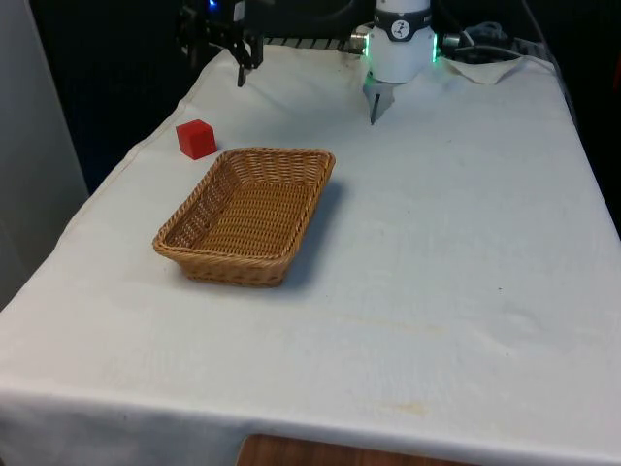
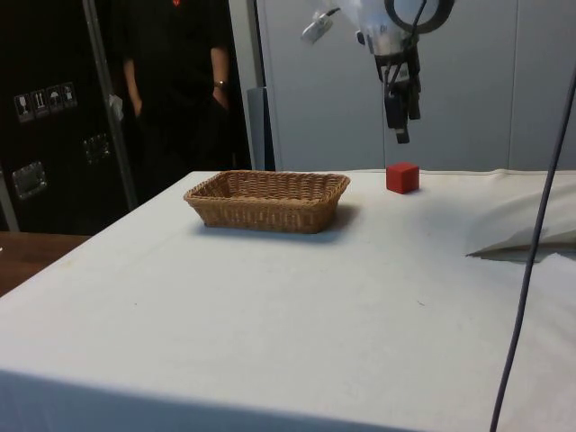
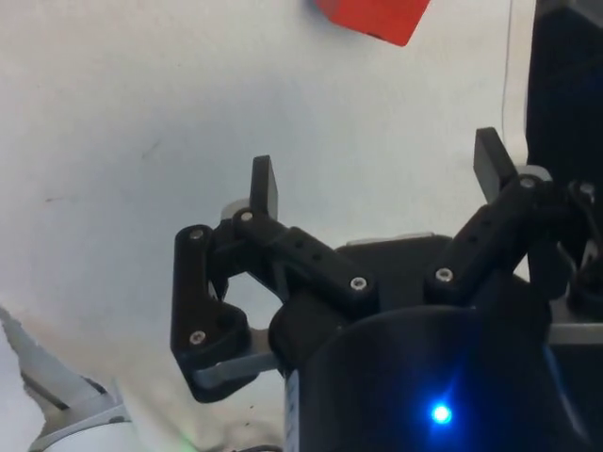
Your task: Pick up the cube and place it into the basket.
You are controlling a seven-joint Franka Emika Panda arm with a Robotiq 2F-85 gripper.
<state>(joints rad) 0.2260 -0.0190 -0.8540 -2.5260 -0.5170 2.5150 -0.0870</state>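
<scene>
Basket (image 1: 246, 216): sits on the desk (image 1: 456, 252), well off to one side of the pincer.
Pincer (image 3: 377, 179): released, holding nothing, up in the air.
Cube (image 1: 196, 139): on the desk, below and ahead of the pincer, just beside the basket's far corner.
Risk: imo a descent that's off-centre lands a finger on the cube and shoves it away.

red cube (image 1: 196, 138) | on cloth, just beside wicker basket (image 1: 291, 254) | basket empty
</scene>
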